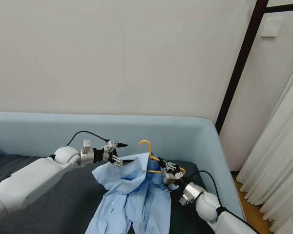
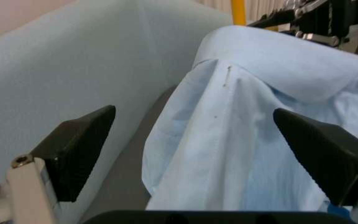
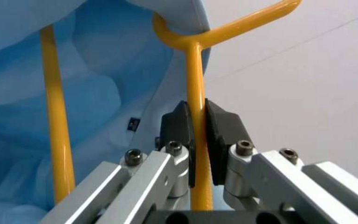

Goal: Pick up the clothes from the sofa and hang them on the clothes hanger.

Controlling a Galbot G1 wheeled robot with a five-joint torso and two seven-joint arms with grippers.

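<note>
While clenched on the yellow hanger [image 3: 195,70] just below its hook, pins the bar squarely between the pads of the right gripper [image 3: 199,135]. Light-blue shirt [image 1: 132,195] draped over that hanger, spilling below those fingers onto the sofa [image 1: 39,131]. Left gripper [image 2: 193,113] spread wide, released, shirt collar just ahead of its fingertips.

- Yellow hanger [image 1: 150,152]: hook and one shoulder bar show at the centre of the head view. The rest of its frame is partly covered by the blue shirt [image 1: 132,195].
- Blue shirt: hem cut off by the bottom edge. The sleeves are lost in the folds and cannot be told apart.
- Sofa [image 1: 39,131]: seat runs out at the left and bottom edges.
- Left arm [image 1: 29,180]: cut off at lower left.
- Right arm [image 1: 207,204]: cut off at lower right.
- Hanger in the right wrist view: the hook's tip passes beyond the frame.
</note>
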